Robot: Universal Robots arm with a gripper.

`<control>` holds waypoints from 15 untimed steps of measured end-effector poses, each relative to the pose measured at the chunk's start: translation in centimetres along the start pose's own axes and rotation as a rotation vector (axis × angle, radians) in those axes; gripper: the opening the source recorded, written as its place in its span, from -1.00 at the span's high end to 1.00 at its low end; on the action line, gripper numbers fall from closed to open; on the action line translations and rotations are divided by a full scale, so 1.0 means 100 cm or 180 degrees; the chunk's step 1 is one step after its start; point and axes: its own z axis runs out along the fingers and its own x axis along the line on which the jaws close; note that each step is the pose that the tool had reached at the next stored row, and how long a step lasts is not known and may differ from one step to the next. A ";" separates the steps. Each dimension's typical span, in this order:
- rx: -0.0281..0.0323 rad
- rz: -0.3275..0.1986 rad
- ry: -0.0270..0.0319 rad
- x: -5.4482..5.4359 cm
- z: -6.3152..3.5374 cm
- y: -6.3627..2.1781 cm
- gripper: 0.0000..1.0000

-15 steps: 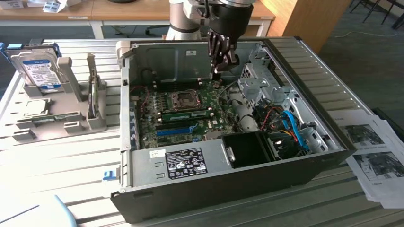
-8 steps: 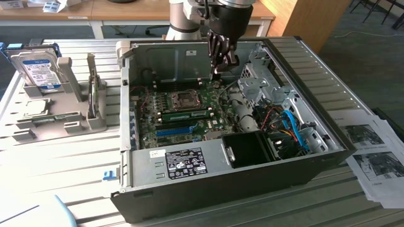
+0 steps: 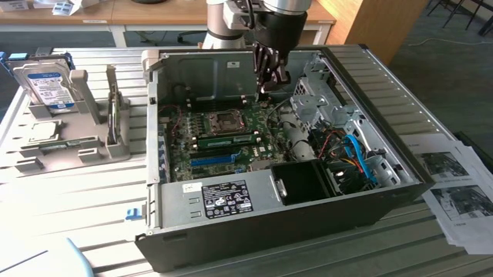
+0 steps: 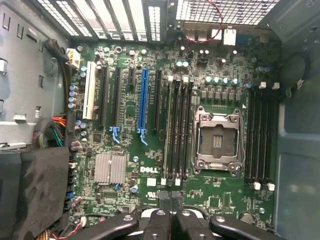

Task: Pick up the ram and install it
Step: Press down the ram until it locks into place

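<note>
ram appears seated in its slot beside the cpu socket; gripper hangs above the motherboard, fingers pressed together on nothing, no step visibly outstanding.

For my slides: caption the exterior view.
Shut gripper hangs inside the open computer case, ram on the motherboard.

The arm points straight down, hand closed.

The ram apparently sits on the motherboard, inside the case.
</note>
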 end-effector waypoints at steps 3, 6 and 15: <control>0.0000 0.0000 0.0000 0.000 0.0027 -0.0001 0.81; 0.0000 0.0000 0.0000 0.000 0.0055 -0.0002 0.81; 0.0000 0.0000 0.0000 0.000 0.0151 -0.0007 0.81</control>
